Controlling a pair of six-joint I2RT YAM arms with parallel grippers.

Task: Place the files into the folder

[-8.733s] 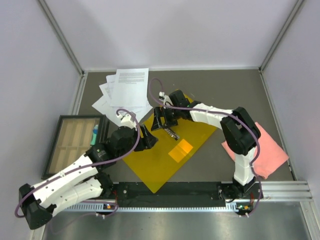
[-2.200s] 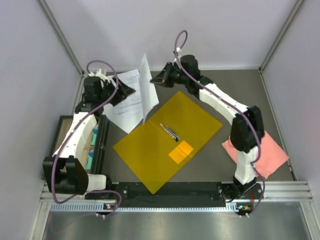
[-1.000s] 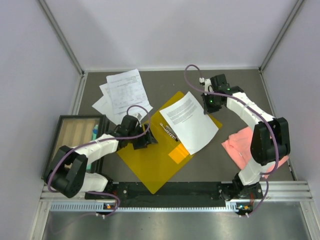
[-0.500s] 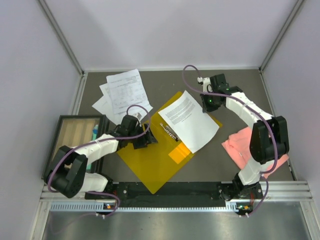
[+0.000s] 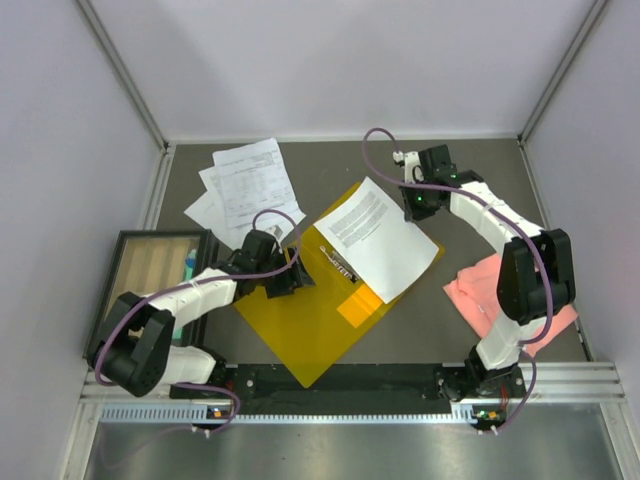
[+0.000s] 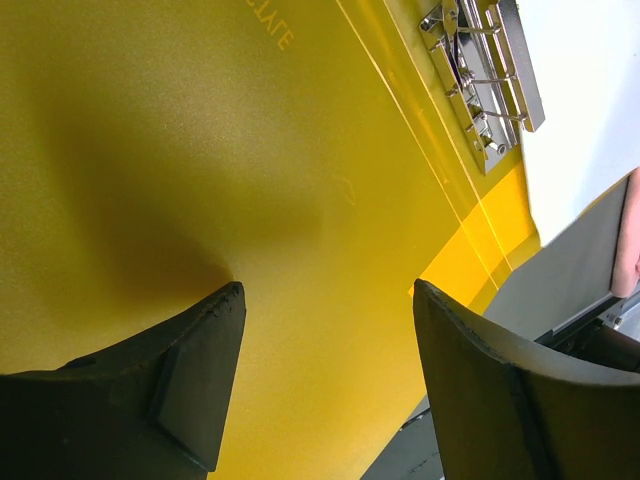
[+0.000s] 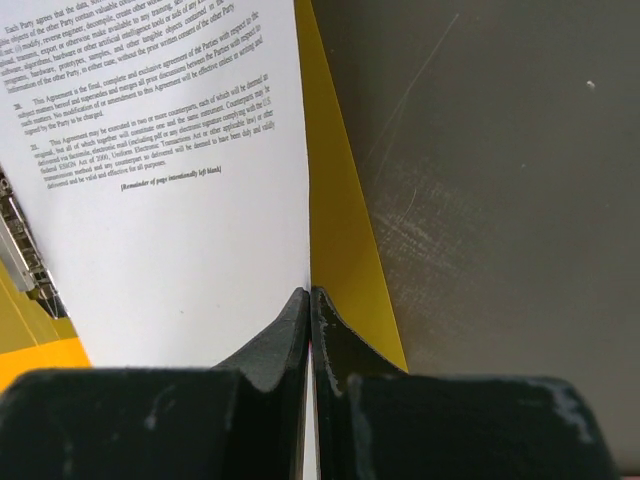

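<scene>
The orange-yellow folder (image 5: pixel 300 325) lies open on the table, its metal clip (image 5: pixel 340 263) along the spine. One printed white sheet of the files (image 5: pixel 378 240) lies over the folder's right half, with my right gripper (image 5: pixel 415 207) shut on its far right edge. In the right wrist view the sheet (image 7: pixel 170 200) runs in between the closed fingers of the right gripper (image 7: pixel 310 295), with yellow folder (image 7: pixel 340 230) beside it. My left gripper (image 5: pixel 296 279) stands open, low over the folder's left half (image 6: pixel 200 150), nothing between its fingers (image 6: pixel 200 370). More files (image 5: pixel 245 185) lie piled at the far left.
A pink cloth (image 5: pixel 510 295) lies at the right, beside the right arm. A dark tray (image 5: pixel 150 285) with wooden compartments sits at the left edge. White walls and metal rails enclose the table.
The right gripper has drawn the sheet toward the right over the folder. The left arm has come down, still open.
</scene>
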